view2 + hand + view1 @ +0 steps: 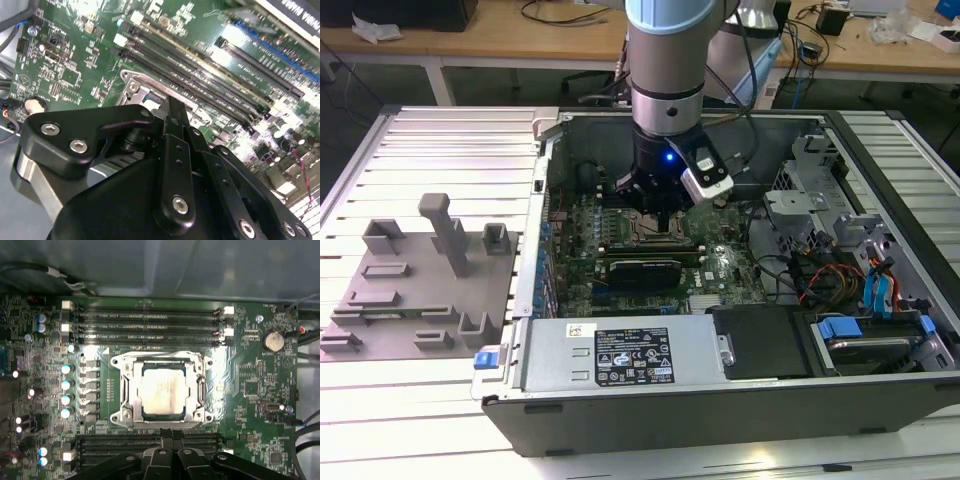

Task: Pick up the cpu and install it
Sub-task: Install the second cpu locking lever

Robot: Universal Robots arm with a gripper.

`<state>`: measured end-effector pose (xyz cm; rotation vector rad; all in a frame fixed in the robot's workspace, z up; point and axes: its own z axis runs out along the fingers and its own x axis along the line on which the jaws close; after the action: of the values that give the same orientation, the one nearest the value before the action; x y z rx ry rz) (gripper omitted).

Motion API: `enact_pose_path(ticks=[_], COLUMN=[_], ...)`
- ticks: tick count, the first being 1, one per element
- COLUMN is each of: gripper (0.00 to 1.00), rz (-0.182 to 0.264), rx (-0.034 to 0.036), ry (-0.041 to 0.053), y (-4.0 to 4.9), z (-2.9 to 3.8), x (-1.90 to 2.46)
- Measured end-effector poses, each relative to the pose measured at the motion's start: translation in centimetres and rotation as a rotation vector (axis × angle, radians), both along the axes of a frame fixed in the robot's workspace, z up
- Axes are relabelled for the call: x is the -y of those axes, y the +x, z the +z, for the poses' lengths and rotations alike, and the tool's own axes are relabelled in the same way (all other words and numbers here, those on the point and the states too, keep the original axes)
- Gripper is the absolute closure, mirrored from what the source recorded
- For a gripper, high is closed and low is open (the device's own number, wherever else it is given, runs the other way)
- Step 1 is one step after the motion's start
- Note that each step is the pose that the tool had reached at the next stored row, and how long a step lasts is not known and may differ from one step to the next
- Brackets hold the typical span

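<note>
Cpu (161,390) seated in socket (127,390), frame centre; light, rigid, fragile: you'd grip edges. Gripper (172,446) fingers together, empty.

One cpu (162,396), one socket (162,389), one tray (415,290).

A pale blue and silver arm (666,60) is carrying a black gripper (655,205), with a small blue light glowing on its wrist and a white-and-black camera module (705,170) sitting beside it. Silver screws are dotting the gripper's black linkages (175,165).
</note>
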<state>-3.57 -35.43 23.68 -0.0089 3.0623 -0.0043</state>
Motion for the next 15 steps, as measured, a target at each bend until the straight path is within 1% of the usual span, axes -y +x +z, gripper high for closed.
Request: enact_pose_path(ticks=[1, 2, 3, 5, 8, 12, 13, 14, 15], gripper=[0.89, 0.89, 0.89, 0.89, 0.89, 0.89, 0.89, 0.89, 0.89], rz=[0.0, 0.0, 0.0, 0.0, 0.0, 0.0, 0.0, 0.0, 0.0], rx=[0.0, 0.0001, 0.0001, 0.0004, 0.0015, 0.0005, -0.0073, -0.0306, -0.0412], ry=[0.0, 0.0001, 0.0001, 0.0002, 0.0001, -0.0003, -0.0002, -0.0001, -0.0002], y=[0.0, 0.0, 0.0, -0.25, -1.07, -1.16, -1.16, -1.12, -1.12], z=[0.0, -0.01, -0.01, -0.04, -0.13, -0.13, -0.15, -0.18, -0.18], x=[0.2, 0.53, 0.63, 0.7, 0.7, 0.7, 0.71, 0.7, 0.7])
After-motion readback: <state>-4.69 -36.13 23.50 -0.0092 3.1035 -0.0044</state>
